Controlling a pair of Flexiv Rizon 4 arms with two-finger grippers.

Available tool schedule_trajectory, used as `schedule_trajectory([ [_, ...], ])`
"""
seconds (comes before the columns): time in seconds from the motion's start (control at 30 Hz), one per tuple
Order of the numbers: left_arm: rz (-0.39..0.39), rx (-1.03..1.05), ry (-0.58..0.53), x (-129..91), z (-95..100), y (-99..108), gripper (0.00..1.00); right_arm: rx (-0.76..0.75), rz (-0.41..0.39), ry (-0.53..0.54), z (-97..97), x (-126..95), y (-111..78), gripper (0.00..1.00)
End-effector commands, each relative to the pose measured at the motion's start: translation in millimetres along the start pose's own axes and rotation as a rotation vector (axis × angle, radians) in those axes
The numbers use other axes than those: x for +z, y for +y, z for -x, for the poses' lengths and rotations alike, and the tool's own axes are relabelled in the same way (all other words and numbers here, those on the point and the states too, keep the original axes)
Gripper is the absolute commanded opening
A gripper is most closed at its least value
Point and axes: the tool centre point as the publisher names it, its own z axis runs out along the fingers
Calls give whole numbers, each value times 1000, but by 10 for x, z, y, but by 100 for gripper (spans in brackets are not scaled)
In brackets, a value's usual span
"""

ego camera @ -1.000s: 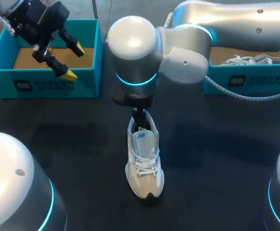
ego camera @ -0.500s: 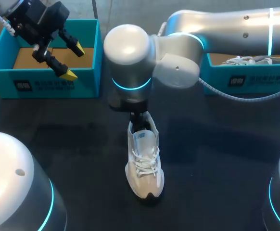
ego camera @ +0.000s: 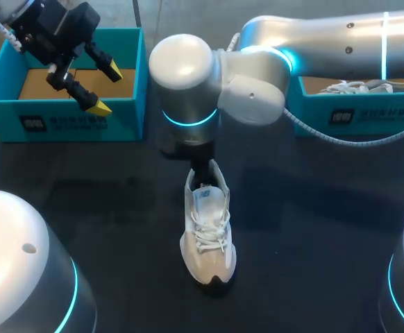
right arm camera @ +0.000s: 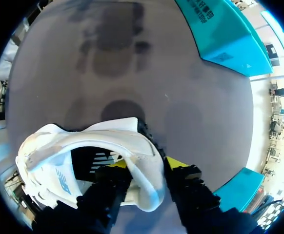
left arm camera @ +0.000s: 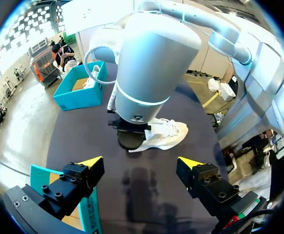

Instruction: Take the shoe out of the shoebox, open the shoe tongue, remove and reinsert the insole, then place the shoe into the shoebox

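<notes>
The sneaker point(ego camera: 209, 225) stands out on the table point(ego camera: 119, 208), sole down, heel toward the empty shoebox point(ego camera: 63, 114) but well apart from it. My R gripper point(right arm camera: 149, 165) is closing on the heel collar, one finger inside and one outside. My L gripper point(ego camera: 107, 89) hangs over that shoebox, fingers spread, holding nothing. Step in hand, I reckon, is steadying for the tongue point(ego camera: 207, 200). R still closing, no tilt, sole flat. L should come in low from the shoebox and pinch the tongue tip only, w/o snagging the laces point(ego camera: 205, 239).

Overhd light, soft shadows on table point(ego camera: 119, 208).
</notes>
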Motion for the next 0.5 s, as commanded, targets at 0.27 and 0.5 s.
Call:
schedule_trajectory([
  [0.27,2,0,1,1,5,2,100,36,9,-24,-33,-90,-77,0],
  [0.5,2,0,1,1,5,2,100,32,38,-4,15,-437,-110,0],
])
